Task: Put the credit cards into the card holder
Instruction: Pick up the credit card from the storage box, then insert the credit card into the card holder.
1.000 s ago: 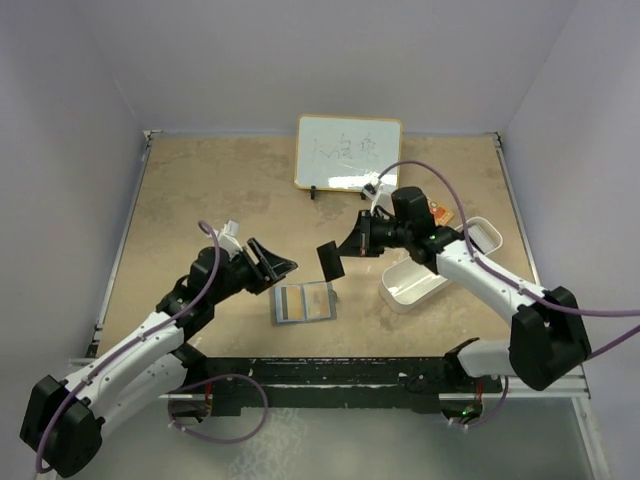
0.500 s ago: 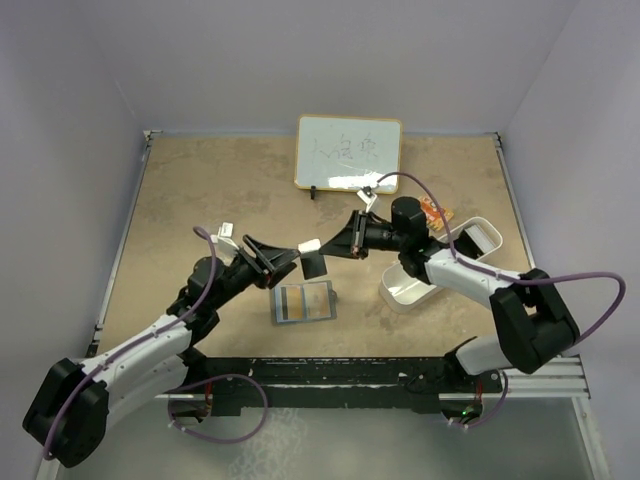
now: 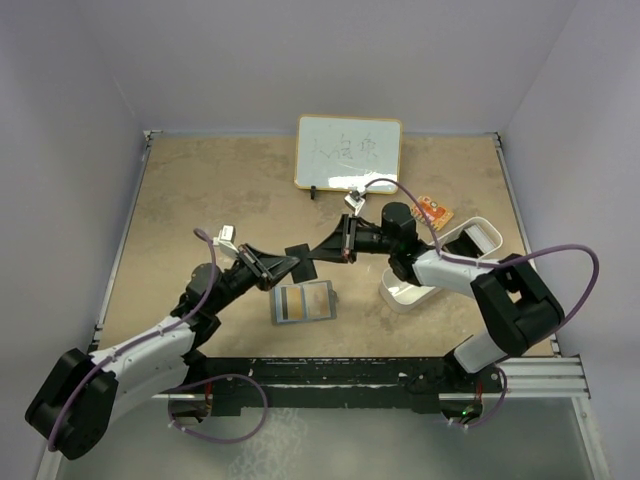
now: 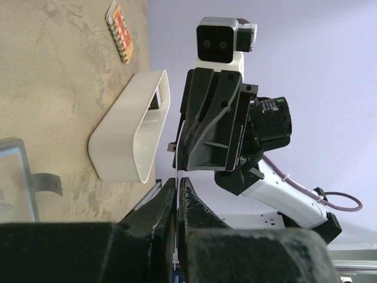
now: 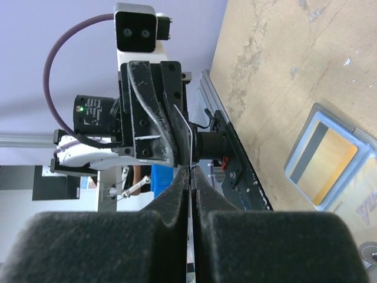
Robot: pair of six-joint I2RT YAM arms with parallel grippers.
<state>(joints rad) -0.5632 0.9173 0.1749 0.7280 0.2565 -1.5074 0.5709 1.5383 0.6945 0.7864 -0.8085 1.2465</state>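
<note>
A thin credit card (image 3: 300, 257), dark from above, hangs in the air between both arms. My left gripper (image 3: 288, 264) is shut on its left end and my right gripper (image 3: 328, 247) is shut on its right end. The card shows edge-on as a pale line between the left gripper (image 4: 177, 184) jaws and between the right gripper (image 5: 189, 174) jaws. Just below on the table lies the grey card holder (image 3: 304, 300), opened flat. An orange-gold card (image 5: 327, 163) with a dark stripe lies in it. The card holder's corner (image 4: 16, 177) shows at the left wrist view's edge.
A white oblong tray (image 3: 440, 268) (image 4: 131, 134) lies right of the holder under the right arm. An orange spiral notepad (image 3: 433, 211) (image 4: 119, 30) sits behind it. A whiteboard (image 3: 348, 152) stands at the table's back edge.
The right gripper carried the card leftward and turned it level. The left gripper came up to meet it and shut on the card's free end.
</note>
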